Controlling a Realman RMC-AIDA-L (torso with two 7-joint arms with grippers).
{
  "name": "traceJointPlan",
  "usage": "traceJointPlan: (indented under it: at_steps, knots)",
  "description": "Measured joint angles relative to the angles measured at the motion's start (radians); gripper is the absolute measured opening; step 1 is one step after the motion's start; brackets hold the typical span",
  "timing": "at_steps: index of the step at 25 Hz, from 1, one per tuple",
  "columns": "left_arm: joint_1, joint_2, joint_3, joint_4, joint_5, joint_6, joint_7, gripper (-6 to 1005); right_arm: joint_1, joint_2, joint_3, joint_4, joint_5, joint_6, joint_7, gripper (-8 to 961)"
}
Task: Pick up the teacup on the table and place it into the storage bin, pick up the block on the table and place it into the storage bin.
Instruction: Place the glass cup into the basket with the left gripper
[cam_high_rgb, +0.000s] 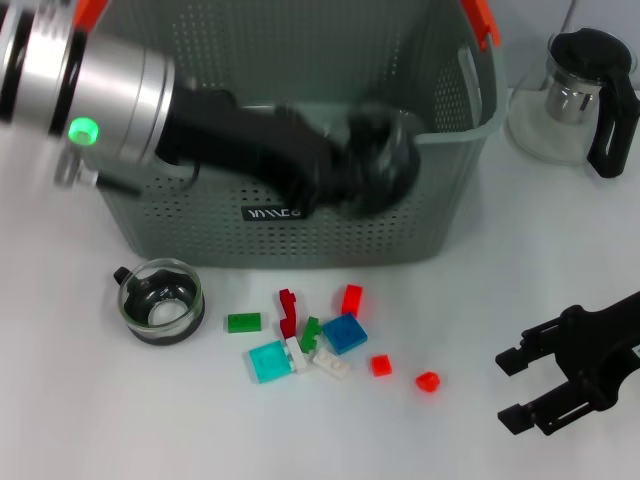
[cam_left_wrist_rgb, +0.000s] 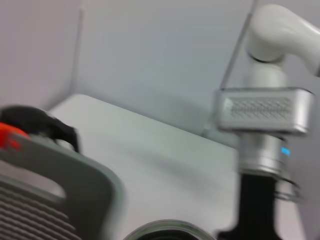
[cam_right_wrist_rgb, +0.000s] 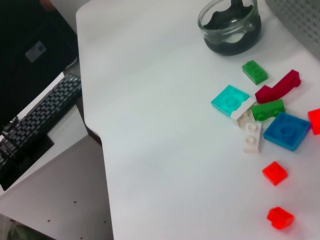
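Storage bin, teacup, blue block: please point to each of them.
storage bin (cam_high_rgb: 300, 240), head view, perforated front wall.
teacup (cam_high_rgb: 160, 301), head view, glass rim.
blue block (cam_high_rgb: 345, 332), head view, top face.

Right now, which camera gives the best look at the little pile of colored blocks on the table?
The right wrist view: the blocks lie close and unobstructed, each colour separate, beside the glass cup. The head view also shows them all, in front of the storage bin. The left wrist view shows none of them.

A white worktop (cam_right_wrist_rgb: 150, 125) with a rounded corner fills the scene; beyond its edge sits a black keyboard (cam_right_wrist_rgb: 40, 117) on a lower grey surface (cam_right_wrist_rgb: 60, 200); a large dark screen or lid sits behind.
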Motion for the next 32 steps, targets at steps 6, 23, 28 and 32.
traceJointPlan:
  at_steps: [6, 23, 28, 32]
  knots:
    - [-0.095, 0.076, 0.000, -0.049, 0.025, -0.131, -0.095, 55, 0.011, -0.001, 0.011, 0.000, -0.028, -0.017, 0.009, 824]
    - [-0.372, 0.151, 0.017, -0.408, 0.480, -0.423, -0.368, 56, 0.076, 0.012, 0.006, 0.001, -0.089, -0.041, 0.084, 825]
    - [-0.399, 0.138, 0.021, -0.423, 0.589, -0.420, -0.401, 57, 0.084, 0.014, 0.003, 0.002, -0.090, -0.040, 0.087, 824]
    - [-0.404, 0.127, 0.026, -0.426, 0.637, -0.419, -0.420, 57, 0.087, 0.015, 0.003, 0.002, -0.090, -0.038, 0.087, 824]
